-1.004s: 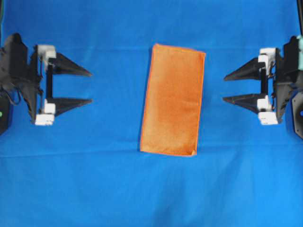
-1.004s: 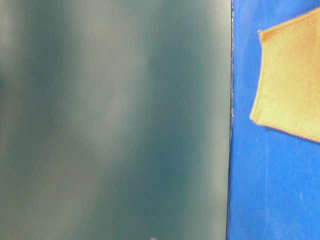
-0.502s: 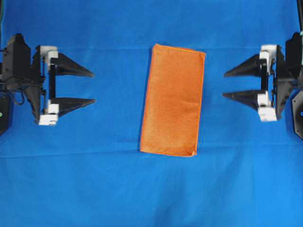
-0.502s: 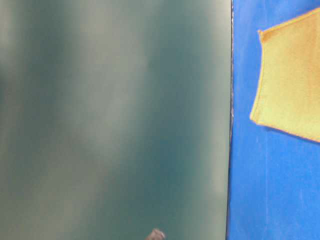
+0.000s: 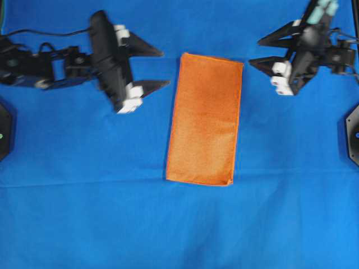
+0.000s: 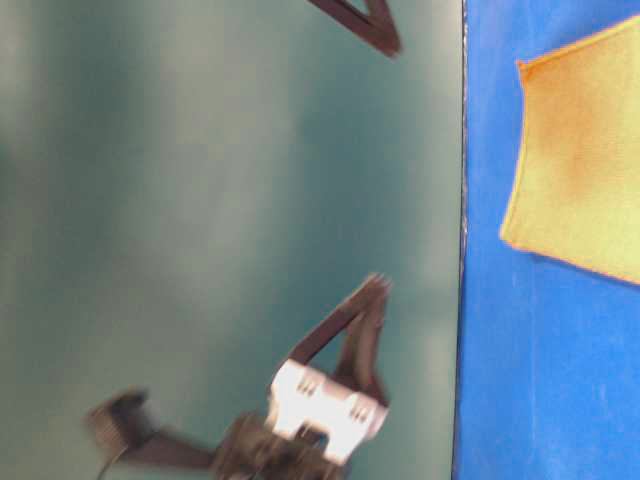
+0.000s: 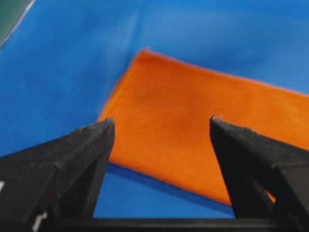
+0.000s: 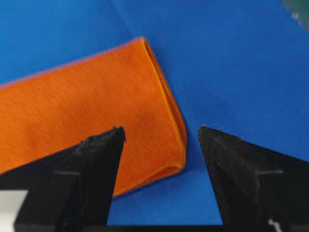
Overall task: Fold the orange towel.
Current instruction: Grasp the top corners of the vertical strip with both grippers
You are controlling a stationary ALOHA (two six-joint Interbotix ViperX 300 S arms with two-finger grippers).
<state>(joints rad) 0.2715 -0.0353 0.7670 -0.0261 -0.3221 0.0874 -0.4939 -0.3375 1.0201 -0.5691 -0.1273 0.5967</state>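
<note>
Here the blue cloth spans the whole surface beneath the folded orange towel, both end effectors released.

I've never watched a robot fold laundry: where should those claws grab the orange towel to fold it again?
Probably the two top corners of the orange towel, which lies flat as a long, already doubled strip. The left gripper and right gripper, both open, flank that short edge, so each could come in from its own side and pinch all layers.

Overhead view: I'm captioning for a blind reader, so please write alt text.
An orange towel, folded into a tall rectangle, lies on a blue cloth. The open left gripper and open right gripper flank its top corners without touching.
</note>
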